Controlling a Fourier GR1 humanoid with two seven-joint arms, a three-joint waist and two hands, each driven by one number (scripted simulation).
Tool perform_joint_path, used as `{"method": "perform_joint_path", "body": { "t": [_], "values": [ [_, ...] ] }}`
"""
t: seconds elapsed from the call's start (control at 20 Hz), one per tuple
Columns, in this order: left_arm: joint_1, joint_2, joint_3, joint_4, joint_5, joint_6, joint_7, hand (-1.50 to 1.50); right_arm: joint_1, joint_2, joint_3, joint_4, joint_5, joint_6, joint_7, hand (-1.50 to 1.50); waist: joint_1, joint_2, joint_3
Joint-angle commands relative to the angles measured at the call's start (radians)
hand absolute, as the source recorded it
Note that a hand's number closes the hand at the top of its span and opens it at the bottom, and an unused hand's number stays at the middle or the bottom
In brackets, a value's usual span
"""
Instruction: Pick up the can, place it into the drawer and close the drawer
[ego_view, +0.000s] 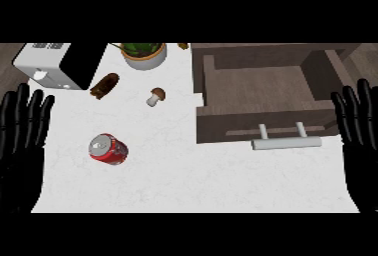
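Both my hands are showing at the view's edges. My left hand (23, 131) is resting at the left edge, fingers straight, spread a little and pointing up, holding nothing. My right hand (357, 125) is resting at the right edge in the same posture, fingers straight and parted, also holding nothing. Neither hand is touching any item.

The can (108, 149), red with a silver top, is sitting on the white counter (192, 180) in the left half, nearer my left hand than my right, and apart from both. It is appearing tilted, its top facing up and to the left.

The drawer (258, 87) is standing open at the right, its dark wood interior showing nothing inside. Its pale bar handle (286, 143) is facing the near side, and my right hand is sitting just beside the drawer's right wall.

Further back, a mushroom (156, 96) and a brown oblong item (105, 85) are lying between the can and a potted plant (143, 53). A white and black appliance (57, 65) is occupying the far left corner.
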Motion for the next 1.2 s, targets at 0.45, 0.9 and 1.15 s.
{"method": "perform_joint_path", "body": {
  "t": [0.45, 0.9, 1.15],
  "values": [
    [0.16, -0.089, -0.045, -0.04, -0.178, 0.399, 0.304, -1.5, 0.028, 0.01, -0.052, 0.075, 0.041, -0.082, 0.173, -1.5, 0.065, -0.023, -0.002],
    [0.21, -0.089, -0.187, -0.225, -0.318, 0.486, 0.508, -1.5, 0.077, 0.013, -0.076, -0.001, 0.02, -0.08, 0.221, -1.5, 0.055, -0.026, -0.002],
    [0.118, -0.077, -0.054, -0.064, -0.222, 0.436, 0.401, -1.5, 0.079, -0.012, -0.127, 0.037, -0.027, -0.023, 0.163, -1.5, 0.053, -0.025, -0.003]
  ]
}}
